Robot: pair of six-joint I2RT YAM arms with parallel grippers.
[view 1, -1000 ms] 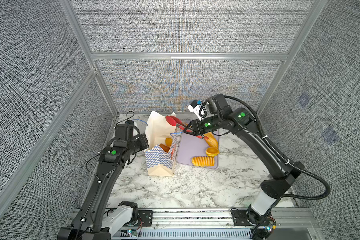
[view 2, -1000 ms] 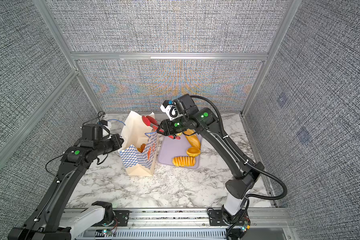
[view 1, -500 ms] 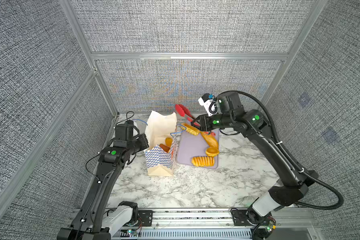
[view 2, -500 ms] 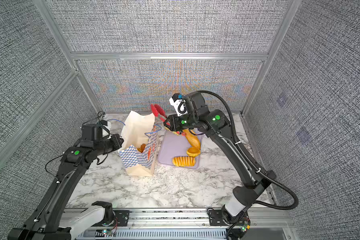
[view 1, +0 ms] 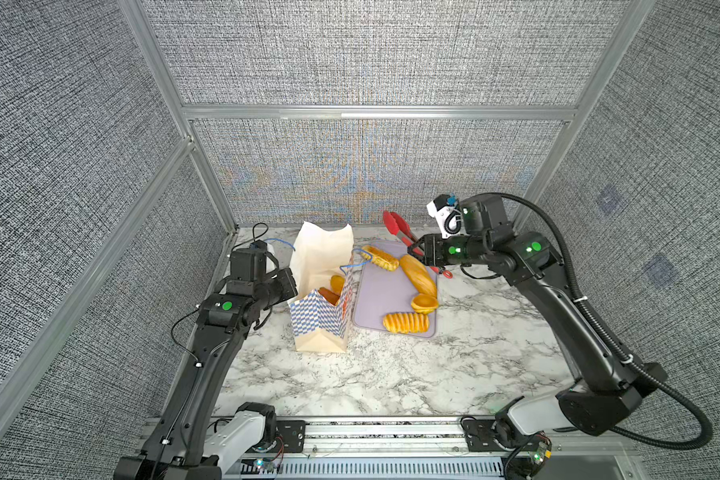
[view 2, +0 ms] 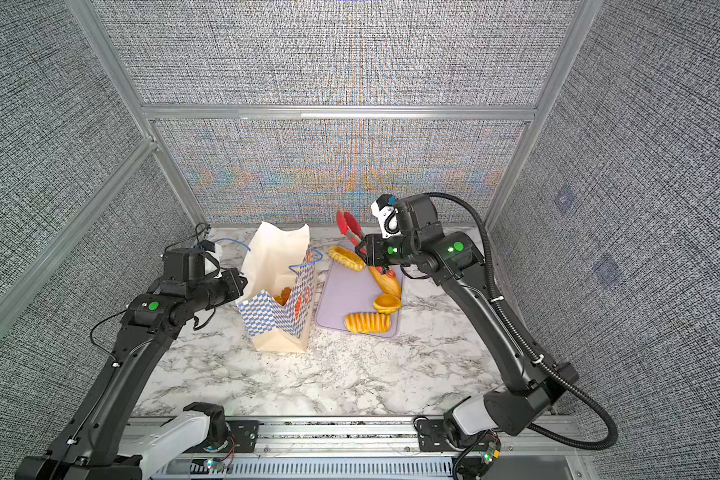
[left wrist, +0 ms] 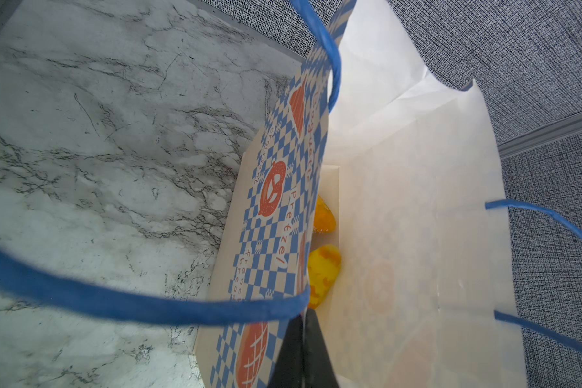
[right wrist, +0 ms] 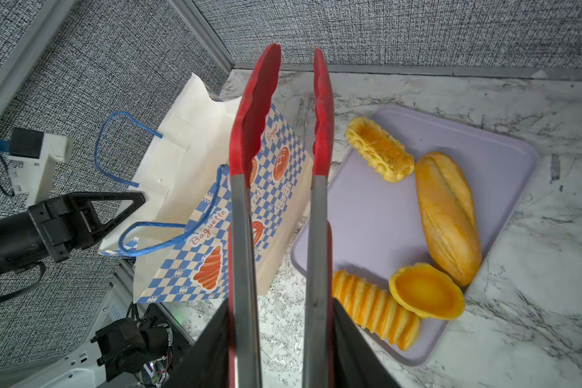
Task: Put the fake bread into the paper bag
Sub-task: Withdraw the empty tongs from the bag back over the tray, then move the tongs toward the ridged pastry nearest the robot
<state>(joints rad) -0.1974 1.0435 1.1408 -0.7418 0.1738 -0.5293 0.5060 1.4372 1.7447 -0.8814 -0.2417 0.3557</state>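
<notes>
Nearest, the marble table [view 1: 391, 374] fills the foreground. Behind its front edge, left of centre, the paper bag [view 1: 319, 320] is stood upright with its mouth open. Two buns [view 1: 336, 285] are seen lying inside it in both top views and in the left wrist view. The bag's left side is pinched by the left gripper [left wrist: 303, 336], whose fingers are clamped together on the paper near a blue handle [left wrist: 148, 305]. Just beside the bag, on its right, a lavender tray [view 1: 375, 291] is laid flat on the table, and four pieces of bread are carried on it. The ribbed roll [view 1: 405, 323] is placed at the tray's near edge. The tart shell [view 1: 425, 302] is set just behind it, hollow side up, and is seen touching the roll in the right wrist view. The long loaf [view 1: 418, 275] is laid farther back along the right edge. The twisted pastry [view 1: 381, 257] is placed at the far left corner, with one end reaching past the rim toward the bag. Farthest back, the red tongs [view 1: 395, 226] are grasped by their metal arms in the right gripper [view 1: 418, 251], which is positioned over the tray's far end. The tongs are pointed toward the back wall, and their red tips are seen standing apart.
</notes>
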